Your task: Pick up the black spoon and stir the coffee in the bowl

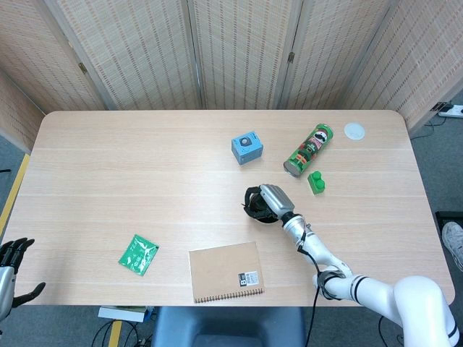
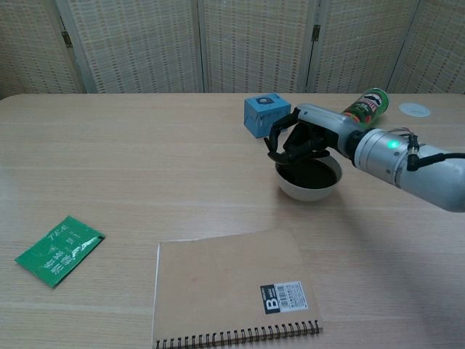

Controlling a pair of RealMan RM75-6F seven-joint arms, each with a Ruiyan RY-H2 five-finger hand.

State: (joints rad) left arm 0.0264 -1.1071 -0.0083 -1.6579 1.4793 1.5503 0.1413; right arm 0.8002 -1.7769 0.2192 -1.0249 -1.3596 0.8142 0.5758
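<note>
The white bowl (image 2: 309, 189) of dark coffee (image 2: 314, 173) stands right of the table's middle. My right hand (image 2: 299, 139) hangs over the bowl's left rim with its dark fingers curled down into it. They seem to grip the black spoon, which I can barely tell apart from the fingers. In the head view the right hand (image 1: 264, 201) covers most of the bowl. My left hand (image 1: 11, 264) shows at the bottom left corner, off the table, fingers apart and holding nothing.
A blue cube (image 2: 267, 115) sits just behind the bowl. A Pringles can (image 1: 309, 150) lies on its side and a green block (image 1: 316, 182) stands to the right. A brown notebook (image 2: 232, 287) lies near the front edge, a green tea packet (image 2: 58, 249) further left.
</note>
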